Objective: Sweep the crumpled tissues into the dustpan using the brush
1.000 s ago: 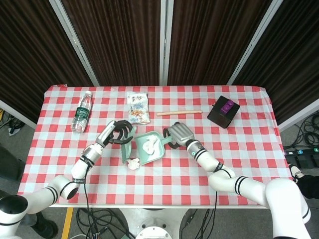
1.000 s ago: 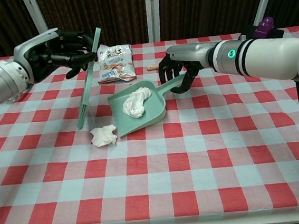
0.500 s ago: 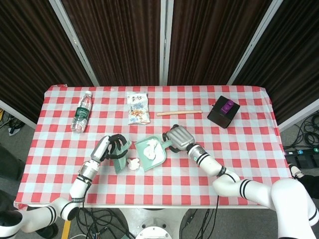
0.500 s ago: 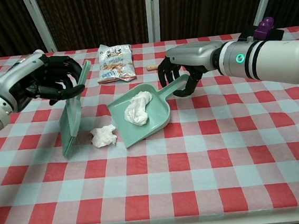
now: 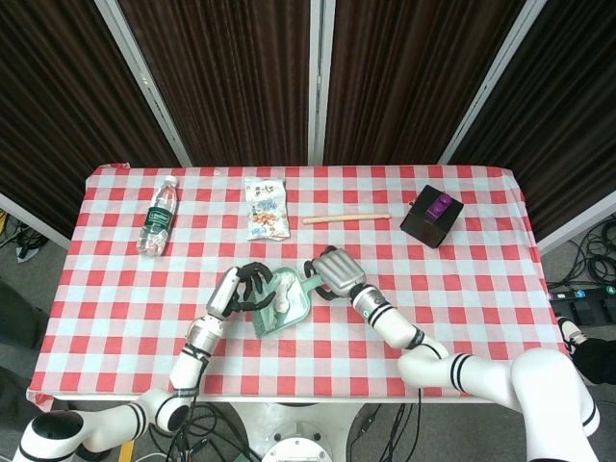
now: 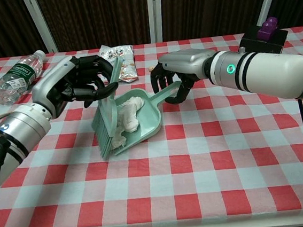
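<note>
Having swept rightward, brush (image 6: 107, 115) at dustpan (image 6: 149, 113) mouth, loose tissue (image 6: 117, 141) now inside

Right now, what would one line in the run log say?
left hand: holds green brush at dustpan mouth | right hand: holds green plastic dustpan handle | crumpled white tissues: inside dustpan

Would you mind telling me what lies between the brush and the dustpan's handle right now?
In the chest view, crumpled tissues lie in the dustpan, between the brush in the left hand and the handle gripped by the right hand.
</note>
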